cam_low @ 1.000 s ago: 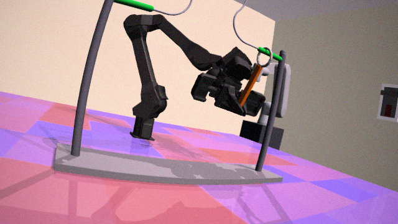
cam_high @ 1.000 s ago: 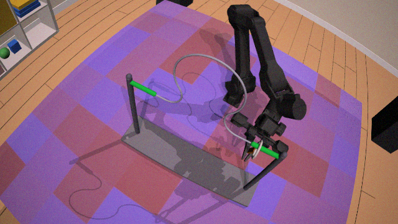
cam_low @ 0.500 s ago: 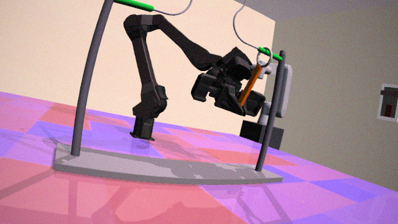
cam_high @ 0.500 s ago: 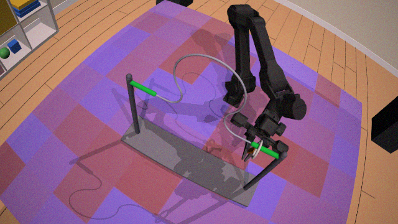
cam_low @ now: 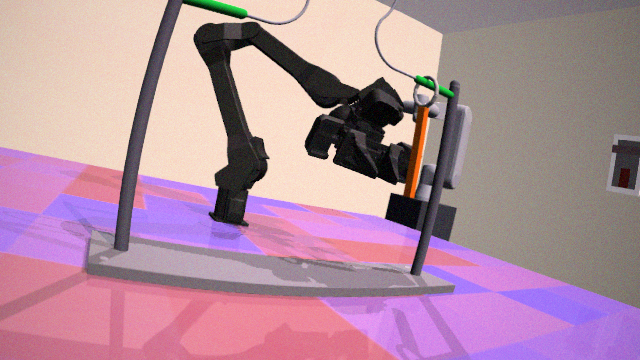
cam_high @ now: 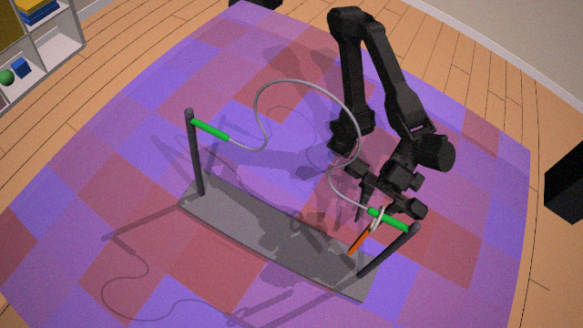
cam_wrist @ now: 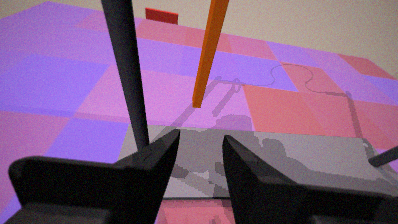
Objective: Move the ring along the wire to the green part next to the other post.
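Observation:
The ring point(cam_high: 373, 225) point(cam_low: 415, 93) hangs around the green part point(cam_high: 397, 223) point(cam_low: 444, 91) beside the right post point(cam_high: 387, 251) point(cam_low: 434, 210) of the top view. Its orange handle point(cam_high: 360, 240) point(cam_low: 419, 150) point(cam_wrist: 206, 65) hangs down nearly upright, free of the fingers. My gripper point(cam_high: 368, 221) point(cam_low: 386, 179) point(cam_wrist: 201, 137) is open and empty. It is below the wire, on the robot's side of the handle; in the wrist view the handle's lower end is beyond the fingertips. The other green part point(cam_high: 209, 129) point(cam_low: 215, 7) is bare.
The thin grey wire point(cam_high: 360, 132) point(cam_low: 376, 37) curves between the green parts, passing above the gripper. The far post point(cam_high: 194, 155) point(cam_low: 145, 125) stands at the other end of the grey base point(cam_high: 219, 205) point(cam_low: 200, 270). In the wrist view, the nearer post point(cam_wrist: 127, 65) is left of the handle.

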Controlling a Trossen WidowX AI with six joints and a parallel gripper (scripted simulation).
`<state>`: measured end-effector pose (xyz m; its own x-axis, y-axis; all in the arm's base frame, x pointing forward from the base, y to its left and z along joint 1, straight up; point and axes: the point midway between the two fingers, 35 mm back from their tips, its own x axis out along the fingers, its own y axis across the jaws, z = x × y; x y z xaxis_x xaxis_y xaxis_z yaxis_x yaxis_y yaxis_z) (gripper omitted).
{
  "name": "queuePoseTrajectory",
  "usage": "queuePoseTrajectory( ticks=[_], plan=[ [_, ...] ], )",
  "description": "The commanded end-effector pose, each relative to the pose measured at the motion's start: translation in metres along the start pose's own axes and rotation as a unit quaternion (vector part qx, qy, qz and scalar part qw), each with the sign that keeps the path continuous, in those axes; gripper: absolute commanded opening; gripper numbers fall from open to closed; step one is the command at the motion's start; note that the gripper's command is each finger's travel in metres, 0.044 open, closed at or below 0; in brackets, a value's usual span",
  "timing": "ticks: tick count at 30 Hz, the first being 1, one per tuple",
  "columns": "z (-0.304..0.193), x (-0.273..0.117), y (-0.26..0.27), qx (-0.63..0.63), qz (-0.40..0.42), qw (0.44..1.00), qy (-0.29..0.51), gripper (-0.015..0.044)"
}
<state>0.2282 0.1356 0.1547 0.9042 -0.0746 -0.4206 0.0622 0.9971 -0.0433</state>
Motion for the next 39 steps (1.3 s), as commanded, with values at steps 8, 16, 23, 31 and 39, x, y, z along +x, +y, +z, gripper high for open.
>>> queuePoseTrajectory(
  ticks=[8,16,23,31,39],
  plan=[
    [0.002,-0.03,-0.002,0.003,0.0,1.0,-0.006,0.016],
    [0.002,-0.03,-0.002,0.003,0.0,1.0,-0.007,0.016],
    [0.002,-0.03,-0.002,0.003,0.0,1.0,-0.007,0.016],
    [-0.001,-0.067,-0.002,0.002,-0.001,1.0,0.0,0.0317],
    [0.003,-0.079,-0.003,0.001,0.001,1.0,-0.008,0.044]
  ],
)
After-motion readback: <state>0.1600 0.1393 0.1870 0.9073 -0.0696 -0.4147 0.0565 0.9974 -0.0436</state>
